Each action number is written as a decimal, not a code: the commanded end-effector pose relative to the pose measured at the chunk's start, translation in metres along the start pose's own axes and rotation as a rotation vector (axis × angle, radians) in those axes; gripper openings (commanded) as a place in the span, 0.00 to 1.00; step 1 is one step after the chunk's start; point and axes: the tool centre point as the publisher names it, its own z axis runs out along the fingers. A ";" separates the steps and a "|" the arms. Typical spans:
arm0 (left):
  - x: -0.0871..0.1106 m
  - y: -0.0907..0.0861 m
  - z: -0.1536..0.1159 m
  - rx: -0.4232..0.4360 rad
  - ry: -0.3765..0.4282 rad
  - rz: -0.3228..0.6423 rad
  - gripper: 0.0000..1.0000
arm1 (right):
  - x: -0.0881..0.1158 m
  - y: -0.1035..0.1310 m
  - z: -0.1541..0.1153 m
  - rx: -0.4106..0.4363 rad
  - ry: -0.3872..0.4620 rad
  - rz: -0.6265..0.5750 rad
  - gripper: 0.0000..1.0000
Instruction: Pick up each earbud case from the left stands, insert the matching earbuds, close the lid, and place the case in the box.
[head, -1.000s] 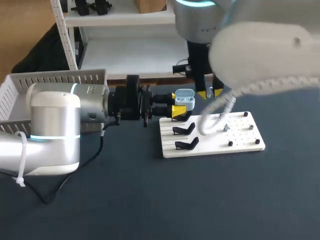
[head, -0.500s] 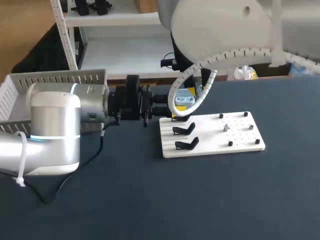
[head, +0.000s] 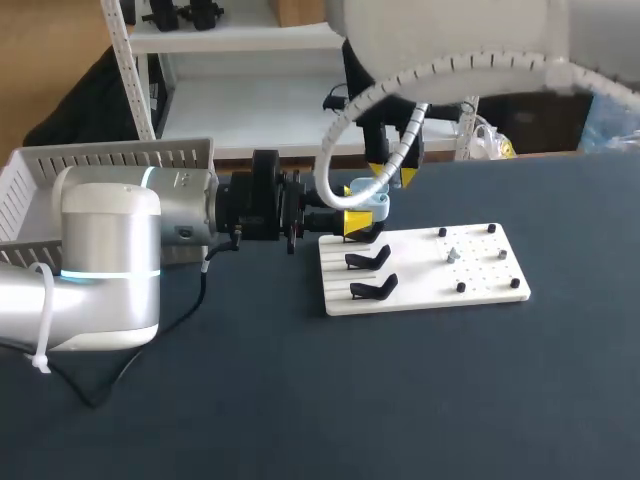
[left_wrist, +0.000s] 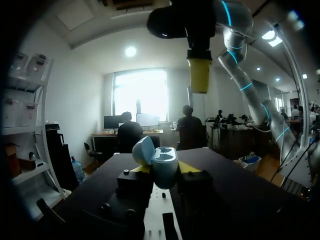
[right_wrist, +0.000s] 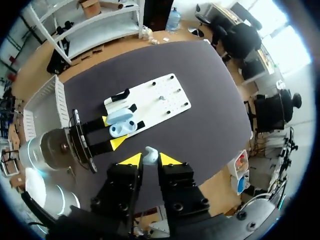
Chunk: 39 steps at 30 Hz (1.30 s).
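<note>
Insertion step: left claw (head: 352, 222) clamped on the open earbud case (head: 370, 198), at the white board's (head: 480, 280) 11 o'clock corner; right claw (right_wrist: 146, 160), directly above, pinches an earbud (right_wrist: 150, 154). Next move, likely: lower it squarely into its socket.

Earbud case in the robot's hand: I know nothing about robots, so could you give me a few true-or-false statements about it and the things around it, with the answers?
The earbud case has its lid open. True.
The right gripper is empty. False: a white earbud sits between its fingers.
The earbud case lies in the box. False: the left gripper holds it in the air, by the white board.
Two black stands on the white board hold nothing. True.
</note>
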 end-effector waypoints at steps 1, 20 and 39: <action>0.001 0.000 0.000 -0.001 -0.003 0.002 0.00 | -0.007 0.011 0.002 0.014 0.031 0.081 0.00; 0.001 0.000 0.000 -0.001 -0.003 0.002 0.00 | -0.006 0.022 0.007 0.032 0.017 0.080 0.00; 0.001 0.000 0.000 -0.001 -0.003 0.002 0.00 | -0.014 0.031 0.021 0.109 -0.008 0.158 0.00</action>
